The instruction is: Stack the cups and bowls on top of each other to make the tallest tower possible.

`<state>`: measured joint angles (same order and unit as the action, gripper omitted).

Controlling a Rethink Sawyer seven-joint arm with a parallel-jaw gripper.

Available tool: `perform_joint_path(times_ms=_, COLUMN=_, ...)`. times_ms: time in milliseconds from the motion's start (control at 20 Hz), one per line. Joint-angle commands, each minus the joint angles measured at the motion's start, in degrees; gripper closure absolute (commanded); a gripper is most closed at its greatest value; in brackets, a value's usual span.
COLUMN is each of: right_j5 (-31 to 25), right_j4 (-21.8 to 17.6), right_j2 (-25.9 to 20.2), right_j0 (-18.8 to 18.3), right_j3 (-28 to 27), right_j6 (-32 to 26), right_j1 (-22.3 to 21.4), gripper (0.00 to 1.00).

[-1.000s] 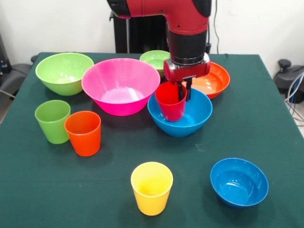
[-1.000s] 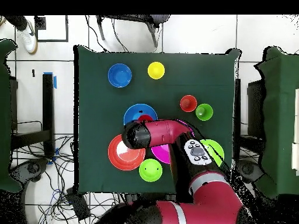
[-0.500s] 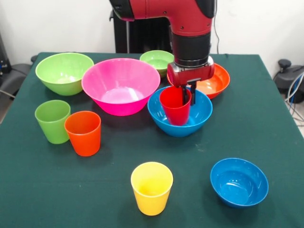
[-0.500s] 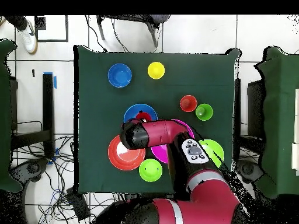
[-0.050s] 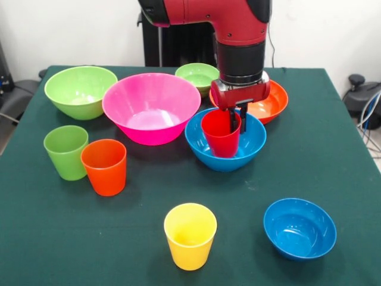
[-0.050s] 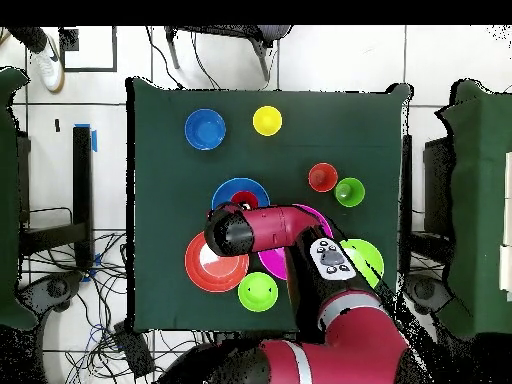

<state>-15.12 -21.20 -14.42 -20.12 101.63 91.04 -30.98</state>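
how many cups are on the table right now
4. The green cup and orange cup stand side by side at the front view's left, the yellow cup alone near the front edge, and the red cup in the big blue bowl, held by the gripper.

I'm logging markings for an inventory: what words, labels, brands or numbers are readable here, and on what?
No text is readable in either view.
The glossy plastic cups and bowls, such as the red tapered cup and the big blue round bowl, look plain.
The red robot arm's button panel has marks too small to read.
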Motion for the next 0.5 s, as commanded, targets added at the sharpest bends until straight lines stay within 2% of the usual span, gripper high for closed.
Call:
perform_joint_path(times_ms=50, right_j5=-1.3, right_j4=-1.9, right_j2=-2.6, right_j0=0.1, right_j3=-2.6, right_j6=2.2, right_j1=2.1, gripper=1.00)
perform_joint_path(times_ms=250, right_j5=-2.8, right_j4=-2.5, right_j2=-0.8, right_j0=1.4, right_j3=-3.8, right_j6=1.8, right_j1=2.2, gripper=1.00)
perform_joint_path(times_ms=500, right_j5=-3.2, right_j4=-2.8, right_j2=-0.5, right_j0=1.1, right_j3=-3.0, right_j6=1.5, right_j1=1.8, gripper=1.00)
